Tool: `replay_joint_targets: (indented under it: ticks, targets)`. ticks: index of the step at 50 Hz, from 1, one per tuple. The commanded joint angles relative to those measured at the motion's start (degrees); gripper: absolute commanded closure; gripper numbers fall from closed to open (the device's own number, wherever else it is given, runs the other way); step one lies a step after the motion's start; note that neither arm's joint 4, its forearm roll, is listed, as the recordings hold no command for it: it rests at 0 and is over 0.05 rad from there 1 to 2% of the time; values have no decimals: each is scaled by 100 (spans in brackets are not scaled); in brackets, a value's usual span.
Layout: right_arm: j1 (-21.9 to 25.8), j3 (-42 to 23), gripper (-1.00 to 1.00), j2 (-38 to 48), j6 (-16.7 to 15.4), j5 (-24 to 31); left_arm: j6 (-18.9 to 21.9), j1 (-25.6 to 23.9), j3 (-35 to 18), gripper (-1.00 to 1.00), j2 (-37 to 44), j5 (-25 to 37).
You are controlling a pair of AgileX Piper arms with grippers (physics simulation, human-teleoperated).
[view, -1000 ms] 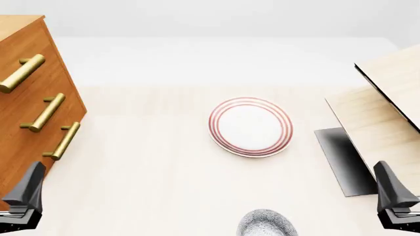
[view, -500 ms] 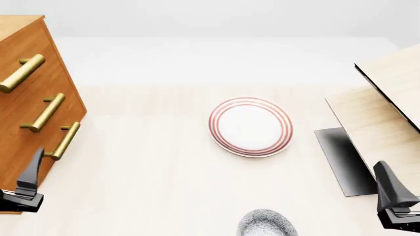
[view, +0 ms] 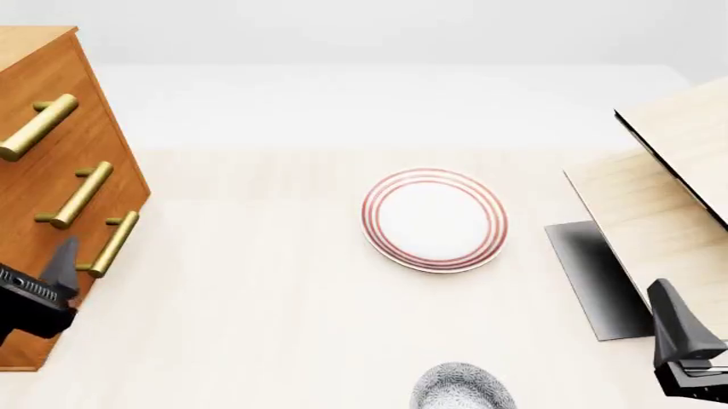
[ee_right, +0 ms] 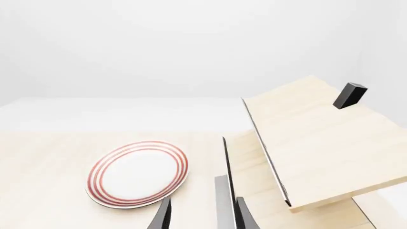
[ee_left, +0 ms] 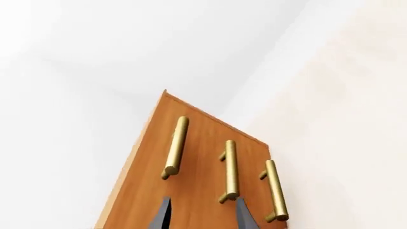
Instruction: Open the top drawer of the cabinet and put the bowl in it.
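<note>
Shut still, uppermost orange-brown wooden drawer of the three-drawer cabinet at ten o'clock on the tabletop, brass bar handle running lengthwise ahead of the nearer left gripper, fingers apart; right gripper seemingly parted too; grey-blue patterned bowl at six o'clock.

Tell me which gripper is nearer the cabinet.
Left. The left gripper sits right at the cabinet front, below the lowest handle; the right gripper is across the table by the pale wood structure.
</note>
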Motion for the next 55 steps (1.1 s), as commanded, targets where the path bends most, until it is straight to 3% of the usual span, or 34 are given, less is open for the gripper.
replay_joint_targets:
  ticks: [1, 9, 40, 55]
  targets:
    - [0, 5, -100, -14, -3, 2, 1121, 191, -5, -100, 758, -938]
    - [-1, 5, -100, -13, -2, 2, 1358, 233, -309, -100, 791, -840]
    - [-1, 5, -100, -14, -3, 2, 2638, 329, -942, -100, 2641, -2322]
    - [1, 5, -100, -14, -2, 2, 2563, 384, -1251, -100, 3183, -2399]
